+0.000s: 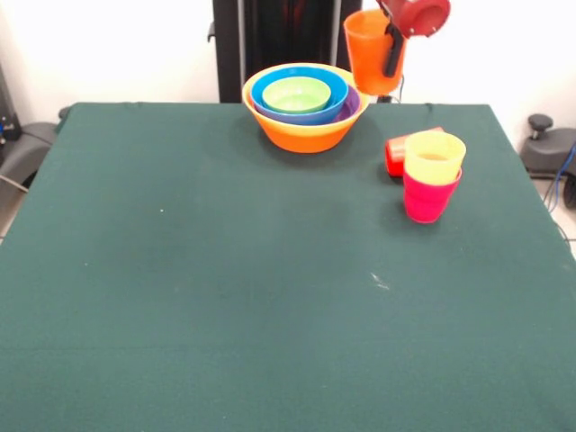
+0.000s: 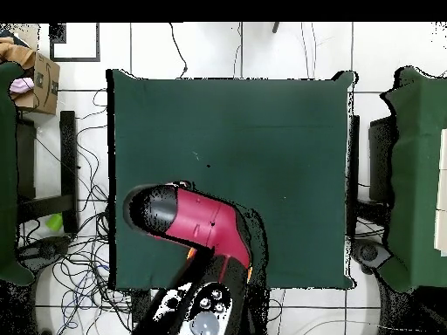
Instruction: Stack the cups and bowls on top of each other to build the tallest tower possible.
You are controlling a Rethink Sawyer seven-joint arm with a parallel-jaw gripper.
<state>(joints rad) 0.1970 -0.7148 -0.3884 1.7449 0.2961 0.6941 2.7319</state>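
arm (image 2: 196,222) hides bowls and cups overhead

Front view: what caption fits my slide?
Gripper lifts orange plastic cup beside nested glossy bowls.

No readable text, labels, brands or numbers anywhere: cups, bowls, arm and surface are all unmarked.

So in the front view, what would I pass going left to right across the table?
Nested bowls with the light green bowl innermost → orange cup held up by the gripper → red cup on its side → yellow cup stacked in the pink cup.
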